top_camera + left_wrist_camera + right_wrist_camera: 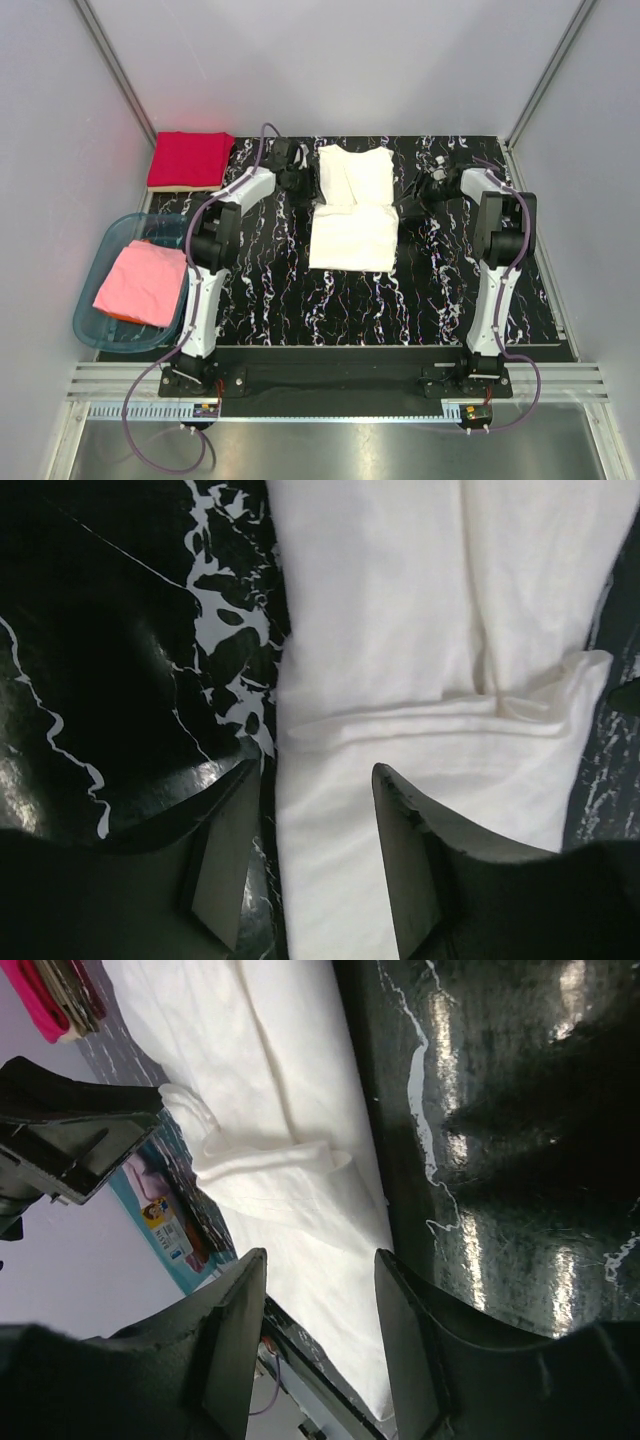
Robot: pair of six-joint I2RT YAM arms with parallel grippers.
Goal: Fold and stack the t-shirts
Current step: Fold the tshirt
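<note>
A white t-shirt [351, 208] lies flat mid-mat with its sleeves folded in. It also fills the left wrist view [400, 630] and the right wrist view [270, 1070]. My left gripper [300, 182] hangs at the shirt's left edge. It is open [315, 815], one finger over the mat and the other over the cloth. My right gripper [422, 192] is at the shirt's right edge, open [320, 1310] above the cloth with nothing pinched. A folded red t-shirt [190, 160] rests at the back left. A pink t-shirt [142, 284] lies in the teal tub [92, 335].
The black white-streaked mat [270, 290] covers the table between the arms. Grey walls close in the back and both sides. The tub stands off the mat's left edge, beside the left arm's base. The left gripper's body [70, 1140] shows in the right wrist view.
</note>
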